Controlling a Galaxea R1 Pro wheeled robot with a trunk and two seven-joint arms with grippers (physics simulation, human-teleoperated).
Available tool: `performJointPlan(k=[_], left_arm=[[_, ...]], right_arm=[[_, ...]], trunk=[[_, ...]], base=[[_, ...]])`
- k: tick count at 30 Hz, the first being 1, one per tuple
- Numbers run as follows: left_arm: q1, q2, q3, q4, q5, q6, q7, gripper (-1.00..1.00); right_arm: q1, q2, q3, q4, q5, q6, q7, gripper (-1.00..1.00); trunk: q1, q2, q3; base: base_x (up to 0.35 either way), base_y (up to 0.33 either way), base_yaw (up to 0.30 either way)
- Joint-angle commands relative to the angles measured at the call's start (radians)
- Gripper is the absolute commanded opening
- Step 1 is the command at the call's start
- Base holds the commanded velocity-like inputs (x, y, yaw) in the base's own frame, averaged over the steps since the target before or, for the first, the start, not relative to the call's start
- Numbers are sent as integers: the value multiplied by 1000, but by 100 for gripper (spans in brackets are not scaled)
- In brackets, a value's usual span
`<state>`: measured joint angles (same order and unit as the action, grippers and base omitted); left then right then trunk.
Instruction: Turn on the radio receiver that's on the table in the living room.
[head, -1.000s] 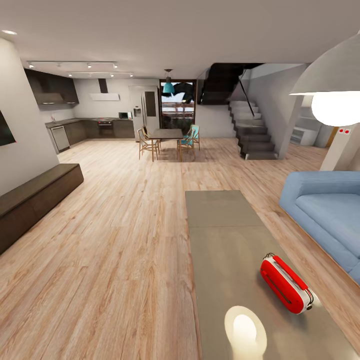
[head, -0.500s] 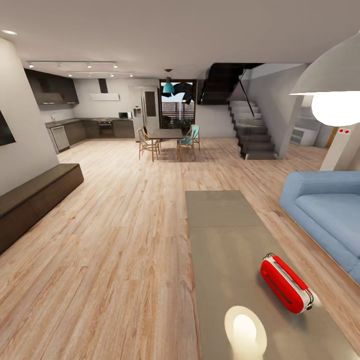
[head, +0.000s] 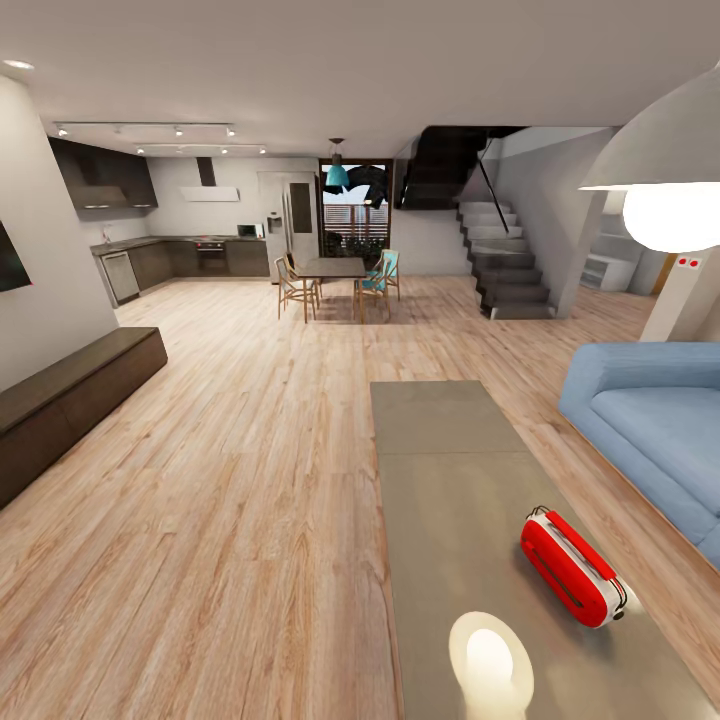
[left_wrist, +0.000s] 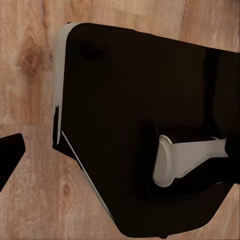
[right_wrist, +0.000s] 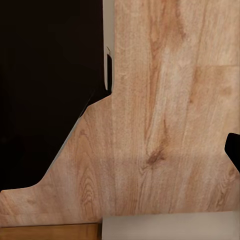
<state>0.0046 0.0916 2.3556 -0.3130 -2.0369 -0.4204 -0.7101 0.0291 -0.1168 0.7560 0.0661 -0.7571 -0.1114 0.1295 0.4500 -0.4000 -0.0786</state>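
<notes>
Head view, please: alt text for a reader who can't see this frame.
A red radio receiver lies on a long grey table at lower right, near a glowing lamp reflection. A blue sofa sits to the table's right and a dark low bench on the left, with light wood floor running back to a dining set and kitchen.

Bright, sharp render; lamp (head: 672, 215) glare

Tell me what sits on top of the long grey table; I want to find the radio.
On the long glossy grey table lies the small bright-red radio with a white side band, near its right edge. A bright lamp reflection glares beside it, hiding that surface patch.
</notes>
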Motion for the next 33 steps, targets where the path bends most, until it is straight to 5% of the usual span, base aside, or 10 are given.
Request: performJointPlan(k=[1, 33], left_arm=[[0, -6, 0, 0, 0, 0, 1, 100], [0, -100, 1, 58, 6, 0, 9, 100]], right_arm=[[0, 0, 0, 0, 0, 0, -1, 100], [0, 0, 0, -5, 5, -1, -2, 100]], trunk=[[0, 0, 0], [0, 0, 0]], base=[[0, 0, 0], [0, 0, 0]])
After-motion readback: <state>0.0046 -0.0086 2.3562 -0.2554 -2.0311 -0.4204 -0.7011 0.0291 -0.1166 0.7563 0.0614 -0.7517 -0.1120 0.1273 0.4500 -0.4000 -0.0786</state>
